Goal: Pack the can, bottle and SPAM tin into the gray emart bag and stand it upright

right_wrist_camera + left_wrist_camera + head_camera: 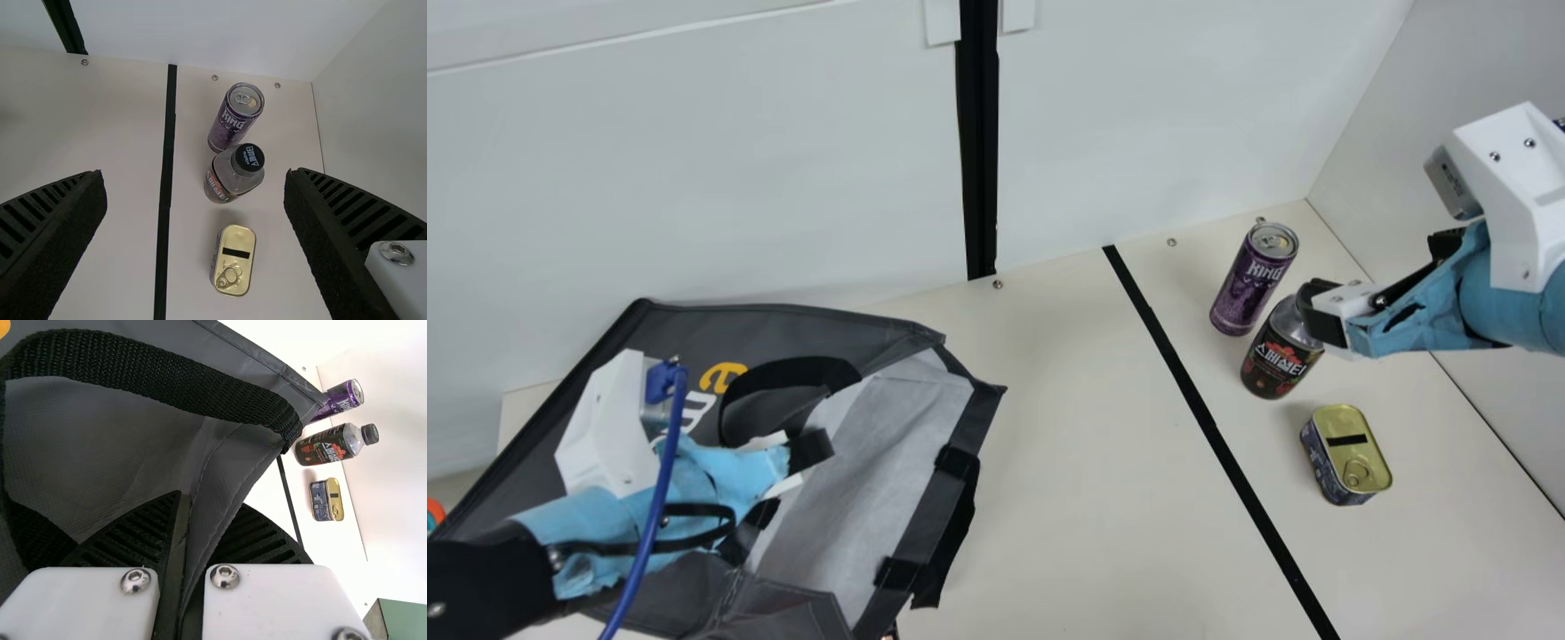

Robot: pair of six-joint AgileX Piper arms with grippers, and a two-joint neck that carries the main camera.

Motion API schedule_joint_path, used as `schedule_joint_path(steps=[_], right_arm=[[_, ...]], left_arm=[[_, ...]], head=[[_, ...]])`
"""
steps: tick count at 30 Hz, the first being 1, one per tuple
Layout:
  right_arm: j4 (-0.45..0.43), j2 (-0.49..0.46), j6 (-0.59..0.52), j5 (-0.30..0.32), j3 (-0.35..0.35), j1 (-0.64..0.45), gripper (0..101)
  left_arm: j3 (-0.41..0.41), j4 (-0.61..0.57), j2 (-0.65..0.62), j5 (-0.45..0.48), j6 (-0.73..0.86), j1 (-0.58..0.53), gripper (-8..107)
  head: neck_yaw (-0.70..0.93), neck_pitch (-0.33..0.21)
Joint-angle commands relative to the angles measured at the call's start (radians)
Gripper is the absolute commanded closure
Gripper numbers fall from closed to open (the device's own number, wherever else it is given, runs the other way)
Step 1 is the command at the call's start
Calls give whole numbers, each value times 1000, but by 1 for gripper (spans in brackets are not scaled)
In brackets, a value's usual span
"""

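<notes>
In the main view my left gripper [783, 489] is at the opening of the gray emart bag [818, 329], which lies at the left, mouth facing right. In the left wrist view my left gripper [210, 503] is shut on the bag's fabric [220, 463], pinched between ribbed fingers. My right gripper [1383, 280] hangs at the right, above the objects; in the right wrist view that gripper [195, 175] is wide open, nothing between its fingers. The purple can [1254, 280] and dark bottle [1279, 356] stand upright; the SPAM tin [1343, 453] sits nearest, gold lid up.
A black tape line [1200, 400] crosses the cream table [1067, 444] between bag and objects. White walls [1156, 107] stand behind the table and at the right. Black straps [934, 542] hang at the bag's mouth. A blue cable [663, 480] runs along my left arm.
</notes>
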Motion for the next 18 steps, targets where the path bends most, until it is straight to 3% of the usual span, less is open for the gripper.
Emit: schedule_joint_path(steps=[1, 18], right_arm=[[0, 0, 0, 0, 0, 0, 6], [0, 0, 0, 0, 0, 0, 6]], left_arm=[[0, 0, 0, 0, 0, 0, 107], [0, 0, 0, 0, 0, 0, 107]], head=[[-1, -23], [-1, -23]])
